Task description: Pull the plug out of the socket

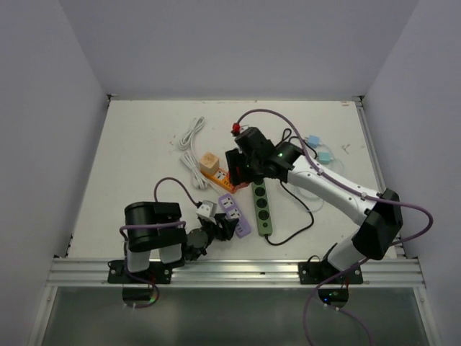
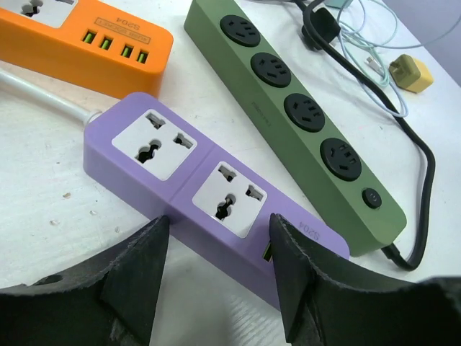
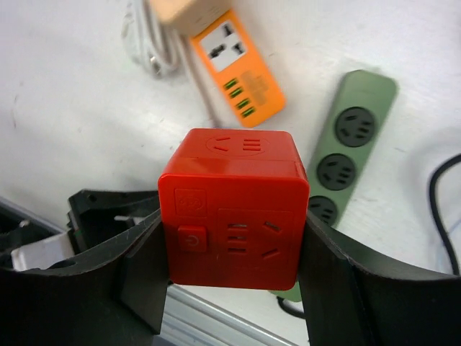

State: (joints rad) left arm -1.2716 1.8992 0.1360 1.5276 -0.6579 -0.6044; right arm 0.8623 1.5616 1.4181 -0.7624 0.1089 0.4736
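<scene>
Right jaws clamped on red cube socket [image 3: 234,209], up off white bench [image 1: 144,151]; clear only from wrist cam. Left jaws straddle purple strip [image 2: 209,187], opening, not gripping. Grey walls [image 1: 230,43].

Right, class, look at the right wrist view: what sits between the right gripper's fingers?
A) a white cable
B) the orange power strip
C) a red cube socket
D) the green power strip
C: the red cube socket is pinched on both sides by the right gripper, while the orange power strip and the green power strip lie on the table beyond it.
</scene>
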